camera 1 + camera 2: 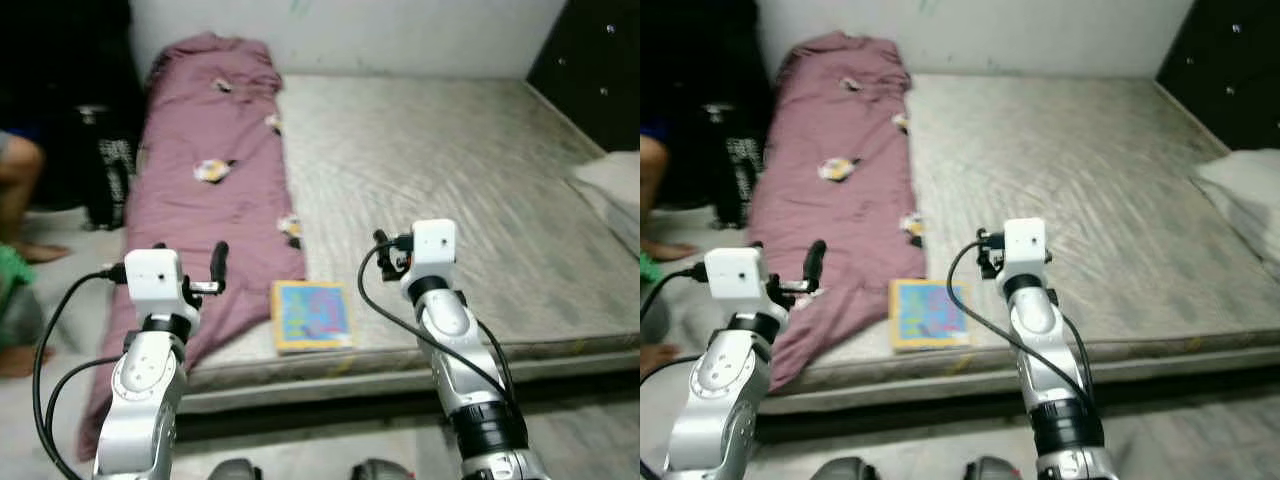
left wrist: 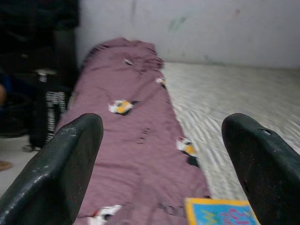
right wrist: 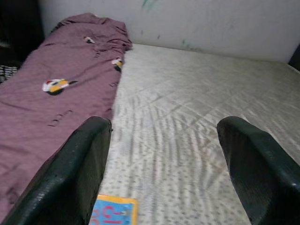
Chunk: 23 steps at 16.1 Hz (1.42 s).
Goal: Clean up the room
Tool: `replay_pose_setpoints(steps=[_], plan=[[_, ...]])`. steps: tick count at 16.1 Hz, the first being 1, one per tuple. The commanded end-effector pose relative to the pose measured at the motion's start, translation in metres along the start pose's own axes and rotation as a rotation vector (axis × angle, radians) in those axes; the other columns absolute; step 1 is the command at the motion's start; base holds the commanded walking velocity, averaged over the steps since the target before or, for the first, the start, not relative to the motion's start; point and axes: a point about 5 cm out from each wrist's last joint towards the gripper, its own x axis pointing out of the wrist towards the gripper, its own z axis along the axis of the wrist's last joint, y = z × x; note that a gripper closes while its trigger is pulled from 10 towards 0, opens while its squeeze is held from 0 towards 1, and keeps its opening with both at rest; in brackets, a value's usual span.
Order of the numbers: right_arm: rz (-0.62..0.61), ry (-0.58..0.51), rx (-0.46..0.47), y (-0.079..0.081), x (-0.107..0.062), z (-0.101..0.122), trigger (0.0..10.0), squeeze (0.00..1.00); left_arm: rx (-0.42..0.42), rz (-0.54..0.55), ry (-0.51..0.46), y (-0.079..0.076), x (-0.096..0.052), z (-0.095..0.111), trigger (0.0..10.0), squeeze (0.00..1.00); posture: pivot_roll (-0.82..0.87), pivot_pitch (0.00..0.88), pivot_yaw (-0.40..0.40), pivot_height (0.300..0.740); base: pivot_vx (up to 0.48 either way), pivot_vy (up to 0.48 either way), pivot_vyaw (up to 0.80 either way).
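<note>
At the near edge of the mattress [image 1: 450,180], a colourful book [image 1: 311,316] lies flat, just right of the purple blanket [image 1: 215,190] that runs along the left side and droops over the edge. You have both arms raised ahead of the bed: the left gripper [image 2: 164,164] and right gripper [image 3: 164,159] both stand wide and empty, the book low between them, likely your first pickup. A white pillow [image 1: 612,185] sits far right; a person's leg [image 1: 20,170] shows at left.
</note>
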Motion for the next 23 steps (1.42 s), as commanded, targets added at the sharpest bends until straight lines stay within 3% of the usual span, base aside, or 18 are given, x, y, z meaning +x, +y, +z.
replay_pose_setpoints(steps=[1,3,4,8,23], plan=[[-0.027,0.004,-0.012,-0.0118,-0.0016,-0.0014,10.0,0.0,-0.005,-0.023,0.006,-0.007,0.0002,-0.0012,10.0,0.0,0.02,0.037,-0.035,0.74,0.0,0.48,0.0],[-0.026,0.003,-0.013,-0.0115,-0.0016,-0.0014,10.0,0.0,-0.003,-0.022,0.005,-0.0068,0.0002,-0.0012,10.0,0.0,0.02,0.037,-0.035,0.74,0.0,0.48,0.0],[-0.026,0.002,-0.015,-0.0112,-0.0017,-0.0012,10.0,0.0,0.035,-0.021,-0.015,-0.0066,0.0003,0.0006,10.0,0.0,0.02,0.037,-0.033,0.74,0.0,0.0,0.0],[-0.025,0.005,-0.021,-0.0112,-0.0024,-0.0035,10.0,0.0,0.035,-0.036,-0.024,-0.0074,-0.0004,0.0014,10.0,0.0,0.02,0.035,-0.036,0.74,0.0,0.0,0.0],[-0.022,0.005,0.011,-0.0106,0.0006,-0.0021,10.0,0.0,0.03,-0.046,-0.032,-0.0076,0.0005,0.0031,10.0,0.0,0.03,0.057,-0.039,0.74,0.281,0.0,-0.06]])
